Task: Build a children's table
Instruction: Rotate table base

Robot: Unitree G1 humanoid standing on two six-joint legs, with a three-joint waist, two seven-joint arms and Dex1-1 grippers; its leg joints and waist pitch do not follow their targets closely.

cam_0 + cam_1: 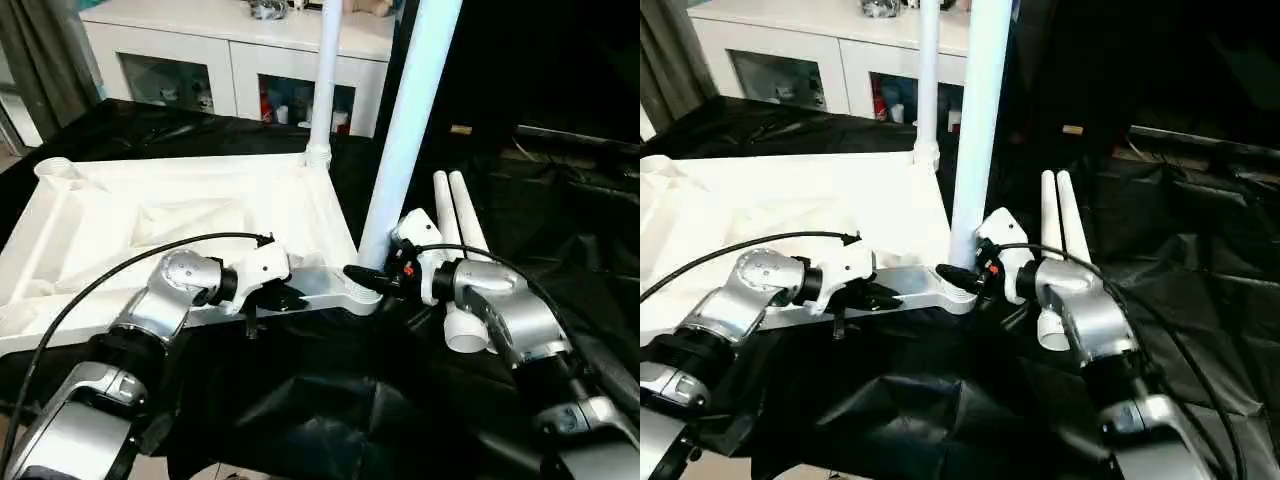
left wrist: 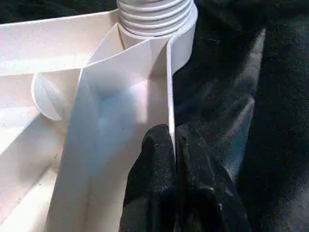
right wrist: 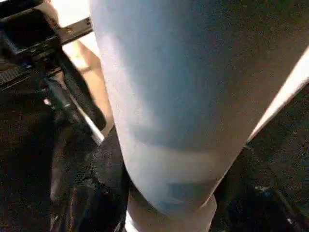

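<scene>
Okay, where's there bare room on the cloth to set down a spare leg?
Free: the black cloth in front of the tabletop, between the forearms, and right of the two loose legs. Crowded: the near corner, where left gripper, right gripper and upright leg meet.

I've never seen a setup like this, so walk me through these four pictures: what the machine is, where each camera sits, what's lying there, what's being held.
This is a humanoid robot. Two pictures come from cameras on its head, two from its wrists. An upturned white tabletop lies on black cloth. Two legs stand in corner sockets: the far leg and the near leg. Two spare legs lie beside. The left gripper pinches the tabletop's rim. The right gripper is at the near leg's base, apparently gripping it.
</scene>
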